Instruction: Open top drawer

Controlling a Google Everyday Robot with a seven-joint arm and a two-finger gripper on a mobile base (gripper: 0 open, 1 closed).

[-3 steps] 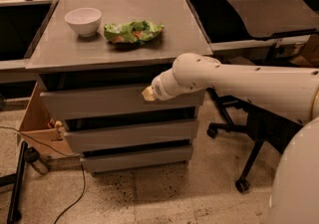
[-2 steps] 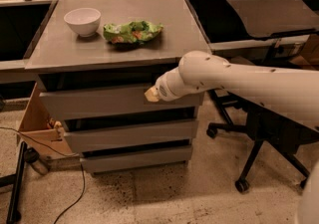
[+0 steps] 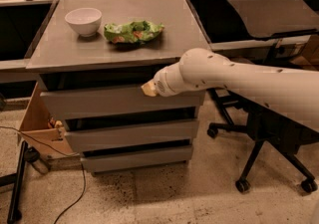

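A: Gripper [image 3: 148,88], position?

B: Pale tip at the upper edge of the top drawer [image 3: 99,102] front, right of centre. The white arm [image 3: 239,76] covers everything behind the tip. Open or closed: cannot tell.

A: The drawer itself?

B: Directly under the desk [image 3: 124,51] surface, widest of three grey fronts. Dark gap above it, interior not visible, right end hidden by the arm.

A: On the desk?

B: White bowl [image 3: 83,21] and crumpled green bag [image 3: 133,32], near each other, not touching.

A: Margins?

B: Cardboard box [image 3: 39,118] at left, partly behind the drawers. Office chair [image 3: 264,141] at right, seat hidden.
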